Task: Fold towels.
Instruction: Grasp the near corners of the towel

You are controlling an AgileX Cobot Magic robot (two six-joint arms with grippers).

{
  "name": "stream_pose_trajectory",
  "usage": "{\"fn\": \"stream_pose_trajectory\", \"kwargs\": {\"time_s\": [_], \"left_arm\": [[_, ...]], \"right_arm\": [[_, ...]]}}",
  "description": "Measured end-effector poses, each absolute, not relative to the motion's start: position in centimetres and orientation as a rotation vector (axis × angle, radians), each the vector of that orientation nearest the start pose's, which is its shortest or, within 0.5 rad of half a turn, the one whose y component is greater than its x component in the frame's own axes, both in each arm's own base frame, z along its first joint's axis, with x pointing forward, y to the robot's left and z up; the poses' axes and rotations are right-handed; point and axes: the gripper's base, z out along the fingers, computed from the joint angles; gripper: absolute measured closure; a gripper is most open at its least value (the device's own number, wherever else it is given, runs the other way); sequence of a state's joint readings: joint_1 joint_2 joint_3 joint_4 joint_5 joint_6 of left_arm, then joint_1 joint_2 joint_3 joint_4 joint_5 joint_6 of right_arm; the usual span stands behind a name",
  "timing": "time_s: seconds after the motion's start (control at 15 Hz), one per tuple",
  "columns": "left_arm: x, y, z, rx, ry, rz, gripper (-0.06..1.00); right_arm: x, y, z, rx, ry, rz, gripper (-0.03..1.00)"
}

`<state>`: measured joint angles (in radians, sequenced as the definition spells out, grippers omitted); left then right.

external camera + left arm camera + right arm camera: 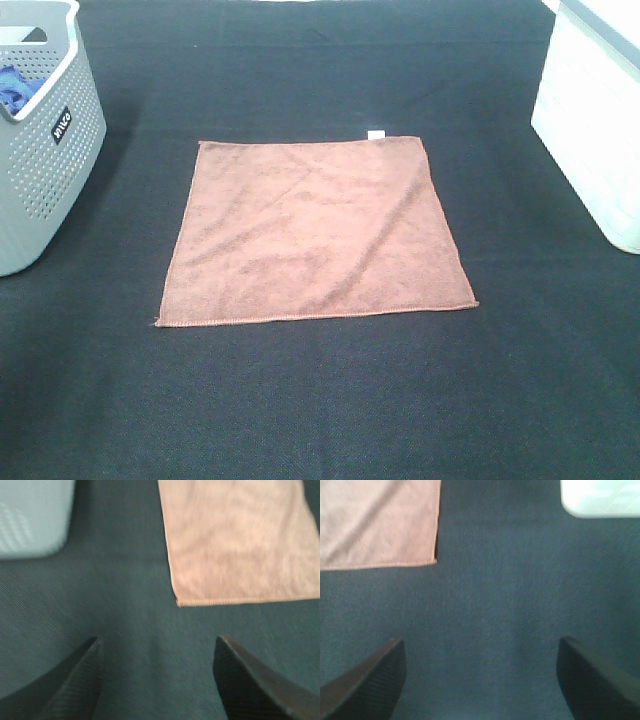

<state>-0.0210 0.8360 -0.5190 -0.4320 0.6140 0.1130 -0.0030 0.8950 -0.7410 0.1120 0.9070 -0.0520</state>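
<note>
A square reddish-brown towel (312, 230) lies flat and spread out in the middle of the dark table, with a small white tag (376, 134) at its far edge. Neither gripper shows in the high view. In the left wrist view my left gripper (157, 652) is open and empty over bare cloth, short of the towel's (235, 540) near left corner. In the right wrist view my right gripper (481, 655) is open and empty over bare cloth, short of the towel's (375, 522) near right corner.
A grey perforated basket (45, 150) with something blue inside stands at the far left; it also shows in the left wrist view (32, 517). A white bin (595, 120) stands at the far right, also in the right wrist view (600, 497). A dark table cover (320, 400) surrounds the towel.
</note>
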Motion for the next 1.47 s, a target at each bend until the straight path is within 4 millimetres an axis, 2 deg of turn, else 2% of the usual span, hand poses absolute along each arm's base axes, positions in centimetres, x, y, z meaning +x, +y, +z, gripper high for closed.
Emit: {"fn": "stream_pose_trajectory", "kwargs": {"time_s": [0.2, 0.33, 0.47, 0.53, 0.6, 0.93, 1.13, 1.2, 1.47], "left_arm": [[18.6, -3.4, 22.1, -0.209, 2.543, -0.554, 0.33], [20.5, -4.3, 19.4, -0.230, 2.620, -0.692, 0.33], [21.7, -4.8, 17.5, -0.265, 2.638, -0.777, 0.33], [21.7, -4.8, 17.5, -0.265, 2.638, -0.777, 0.33], [22.5, -4.9, 16.3, -0.281, 2.643, -0.796, 0.33], [24.7, -4.9, 13.3, -0.291, 2.653, -0.800, 0.33], [26.8, -5.0, 12.8, -0.277, 2.646, -0.794, 0.33], [26.8, -5.0, 12.8, -0.277, 2.646, -0.794, 0.33], [29.9, -5.0, 10.6, -0.287, 2.679, -0.796, 0.33]], "right_arm": [[19.7, 1.2, 28.2, 0.041, 2.652, 0.203, 0.19], [22.9, 1.7, 25.9, 0.087, 2.750, 0.300, 0.19], [24.9, 2.4, 24.1, 0.086, 2.780, 0.412, 0.19], [24.9, 2.4, 24.1, 0.086, 2.780, 0.412, 0.19], [26.3, 2.9, 22.4, 0.077, 2.786, 0.492, 0.19], [29.6, 4.1, 17.9, 0.038, 2.782, 0.697, 0.19], [31.9, 4.1, 16.6, 0.011, 2.798, 0.692, 0.20], [31.9, 4.1, 16.6, 0.011, 2.798, 0.692, 0.20], [34.3, 4.0, 14.2, 0.000, 2.840, 0.692, 0.20]]}}
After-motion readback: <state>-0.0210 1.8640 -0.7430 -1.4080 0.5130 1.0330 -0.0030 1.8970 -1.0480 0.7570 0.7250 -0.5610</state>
